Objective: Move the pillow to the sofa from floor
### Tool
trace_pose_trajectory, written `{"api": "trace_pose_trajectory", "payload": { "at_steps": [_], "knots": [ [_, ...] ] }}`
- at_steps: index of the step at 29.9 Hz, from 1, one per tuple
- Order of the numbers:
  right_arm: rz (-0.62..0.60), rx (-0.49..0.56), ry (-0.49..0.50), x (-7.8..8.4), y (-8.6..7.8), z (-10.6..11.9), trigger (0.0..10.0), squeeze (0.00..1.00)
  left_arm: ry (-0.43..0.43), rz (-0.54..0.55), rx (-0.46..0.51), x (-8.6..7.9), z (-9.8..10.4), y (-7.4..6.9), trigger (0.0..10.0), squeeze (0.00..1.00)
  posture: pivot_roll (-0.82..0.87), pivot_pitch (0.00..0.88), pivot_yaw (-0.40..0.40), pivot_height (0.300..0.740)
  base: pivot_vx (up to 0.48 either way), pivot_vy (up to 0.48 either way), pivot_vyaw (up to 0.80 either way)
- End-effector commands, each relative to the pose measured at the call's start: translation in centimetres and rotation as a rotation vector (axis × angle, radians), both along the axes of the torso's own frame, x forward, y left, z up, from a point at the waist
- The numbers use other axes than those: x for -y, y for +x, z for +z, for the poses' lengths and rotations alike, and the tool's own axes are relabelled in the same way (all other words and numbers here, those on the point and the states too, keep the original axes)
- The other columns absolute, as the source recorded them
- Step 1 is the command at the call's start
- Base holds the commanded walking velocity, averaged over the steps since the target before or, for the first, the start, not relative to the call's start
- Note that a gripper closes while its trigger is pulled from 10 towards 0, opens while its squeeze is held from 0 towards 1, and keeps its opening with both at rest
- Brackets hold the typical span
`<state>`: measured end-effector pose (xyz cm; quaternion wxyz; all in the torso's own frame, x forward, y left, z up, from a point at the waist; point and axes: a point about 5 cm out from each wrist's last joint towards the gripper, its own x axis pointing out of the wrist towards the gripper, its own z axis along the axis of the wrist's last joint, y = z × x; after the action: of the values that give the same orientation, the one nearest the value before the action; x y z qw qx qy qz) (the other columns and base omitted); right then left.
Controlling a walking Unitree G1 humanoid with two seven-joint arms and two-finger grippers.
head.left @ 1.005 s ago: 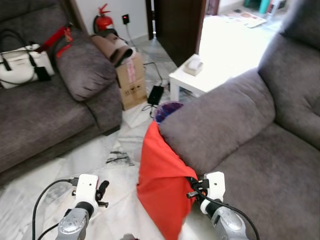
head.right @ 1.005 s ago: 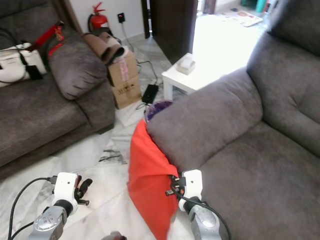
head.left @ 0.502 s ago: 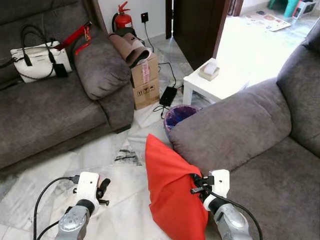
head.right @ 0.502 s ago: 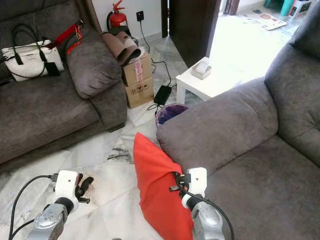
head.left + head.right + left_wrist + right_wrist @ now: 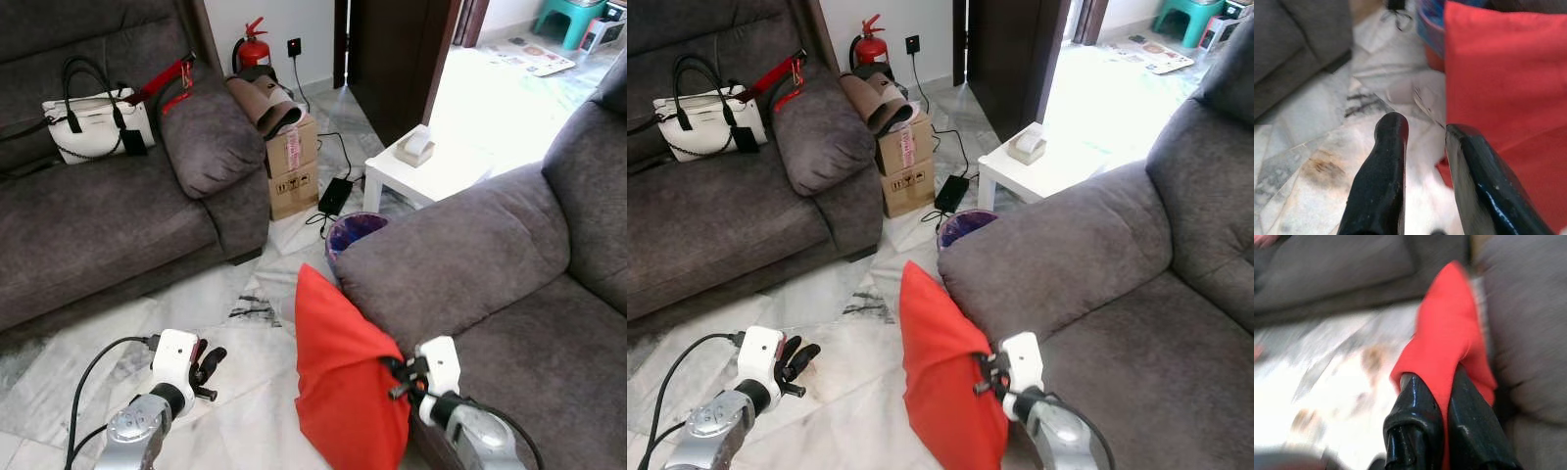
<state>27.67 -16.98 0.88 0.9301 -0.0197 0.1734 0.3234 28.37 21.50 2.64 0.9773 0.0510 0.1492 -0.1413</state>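
A red pillow (image 5: pixel 345 377) hangs upright against the front of the grey sofa's armrest (image 5: pixel 446 259), just over the marble floor. My right gripper (image 5: pixel 1445 382) is shut on the pillow's right edge, a fold of red cloth pinched between its black fingers (image 5: pixel 1415 404). In the head views that gripper (image 5: pixel 397 373) sits low on the right beside the sofa seat (image 5: pixel 563 362). My left gripper (image 5: pixel 208 361) hovers low over the floor to the pillow's left, holding nothing; in the left wrist view a small gap separates its fingers (image 5: pixel 1386 161), with the pillow (image 5: pixel 1498 88) beside them.
A second grey sofa (image 5: pixel 98 225) with a white handbag (image 5: pixel 93 113) stands on the left. Behind the pillow are a blue-purple bin (image 5: pixel 355 230), a cardboard box (image 5: pixel 292 166), a white side table (image 5: pixel 421 171) and a red fire extinguisher (image 5: pixel 253 49). Marble floor (image 5: pixel 245 333) lies between the sofas.
The camera has swung, so the whole scene has shifted right and down. The pillow stays in my right gripper and hangs a little straighter beside the armrest. The left arm has barely moved.
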Motion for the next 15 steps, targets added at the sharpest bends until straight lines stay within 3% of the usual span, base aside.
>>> {"api": "trace_pose_trajectory", "payload": {
  "at_steps": [1,6,14,15],
  "knots": [
    [0.18,-0.032,-0.03,-1.1,-1.1,-0.5,10.0,0.0,0.052,-0.055,-0.062,-0.4,-0.8,-0.6,10.0,0.0,0.01,0.148,0.092,0.74,0.0,0.0,0.0],
    [0.325,-0.144,0.011,-1.6,-2.8,-1.5,10.0,0.0,0.03,-0.053,-0.052,-0.4,-0.4,-0.3,10.0,0.0,0.01,0.133,0.094,0.74,0.0,0.0,0.0],
    [0.502,-0.18,0.051,-2.1,-3.8,-0.8,10.0,0.0,0.007,-0.141,-0.046,0.7,0.2,0.1,10.0,0.0,0.0,0.118,0.096,0.74,0.0,0.0,0.0],
    [0.539,-0.19,0.061,-2.1,-3.9,-0.5,10.0,0.0,0.035,-0.216,-0.056,1.0,0.3,0.0,10.0,0.64,0.0,0.114,0.095,0.74,0.0,0.0,0.0]
  ]
}}
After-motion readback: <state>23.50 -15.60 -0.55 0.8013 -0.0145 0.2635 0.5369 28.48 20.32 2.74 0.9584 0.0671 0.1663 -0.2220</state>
